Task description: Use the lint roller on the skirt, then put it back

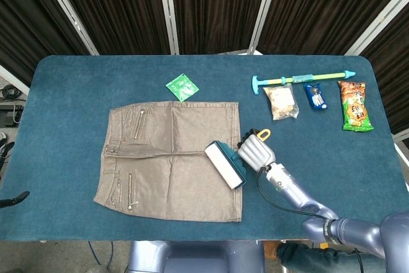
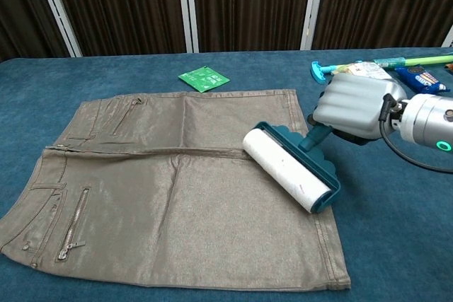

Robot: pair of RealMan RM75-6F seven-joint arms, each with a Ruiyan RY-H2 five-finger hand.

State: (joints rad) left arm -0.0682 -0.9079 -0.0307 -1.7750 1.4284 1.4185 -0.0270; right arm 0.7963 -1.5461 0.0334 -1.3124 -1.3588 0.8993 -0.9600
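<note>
A grey-brown skirt [image 1: 169, 151] [image 2: 170, 189] lies flat on the blue table [image 1: 64, 94]. My right hand [image 1: 255, 151] [image 2: 354, 109] grips the teal handle of a lint roller [image 1: 225, 164] [image 2: 290, 167]. The white roll lies on the skirt's right part, near its right edge. The roller's handle end shows yellow above the hand in the head view. My left hand just shows at the left edge of the head view.
A green packet [image 1: 182, 86] [image 2: 203, 78] lies just beyond the skirt. At the back right lie a teal and green stick [image 1: 300, 80], a snack bag [image 1: 281, 101], a blue packet [image 1: 315, 95] and a green-orange snack bag [image 1: 353, 107].
</note>
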